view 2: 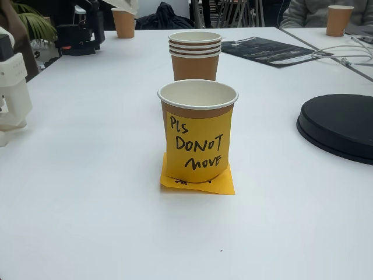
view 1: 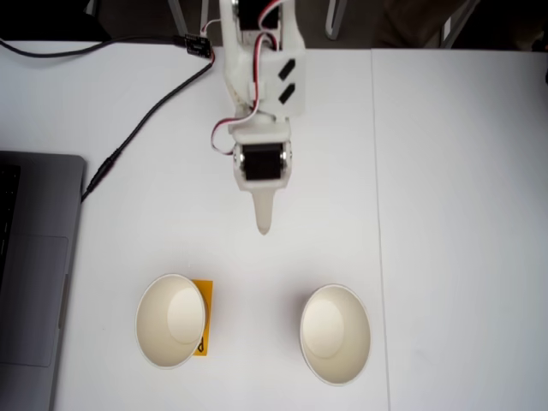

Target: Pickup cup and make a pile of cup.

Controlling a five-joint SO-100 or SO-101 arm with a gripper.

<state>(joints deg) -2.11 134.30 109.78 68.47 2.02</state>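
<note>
In a fixed view from above, two paper cups stand with white mouths up: the left cup (view 1: 171, 319) on a yellow note and the right one (view 1: 335, 334). In a fixed view from the side, the near cup (view 2: 198, 131) has an orange-brown wall and a yellow note reading "PLS DO NOT move". Behind it stands a pile of cup (view 2: 195, 55) showing several stacked rims. My gripper (view 1: 264, 224) points toward the gap between the cups, well short of both, its fingers together in one tapered tip and holding nothing. A white part of the arm (view 2: 11, 93) shows at the left edge.
A grey laptop (view 1: 34, 274) lies at the left table edge, and a black cable (view 1: 128, 137) runs from it toward the arm. From the side, a black round disc (view 2: 341, 125) sits to the right, with a dark sheet (view 2: 268, 49) and more cups (view 2: 123, 23) further back.
</note>
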